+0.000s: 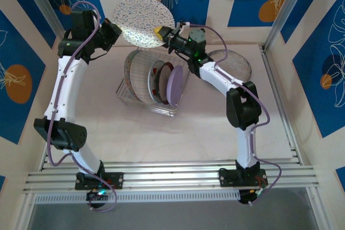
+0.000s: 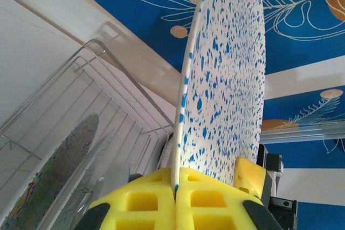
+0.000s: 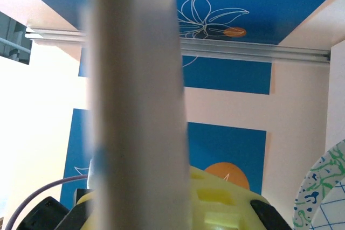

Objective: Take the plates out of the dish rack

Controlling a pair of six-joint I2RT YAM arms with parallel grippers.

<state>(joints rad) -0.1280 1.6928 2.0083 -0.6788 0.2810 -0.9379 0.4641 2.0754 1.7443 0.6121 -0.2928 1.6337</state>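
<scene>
Both pincers clamp one blue-speckled plate (image 1: pixel 141 21) above the dish rack (image 1: pixel 153 109).
The left pincer (image 1: pixel 113 30) grips its left rim, the right pincer (image 1: pixel 161 31) its right; a grid-lined plate (image 1: pixel 141 76) and a lilac plate (image 1: pixel 176 85) stand on edge in the rack.

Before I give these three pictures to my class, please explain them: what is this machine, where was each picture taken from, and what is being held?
It is two robot arms bolted to a table. The wide picture looks down from above; the other two come from a camera on each wrist. The left hand and the right hand both clamp one blue-speckled plate, lifted clear of the dish rack. A grid plate and a lilac plate stand in the rack; a grey plate lies on the table beside it.
</scene>
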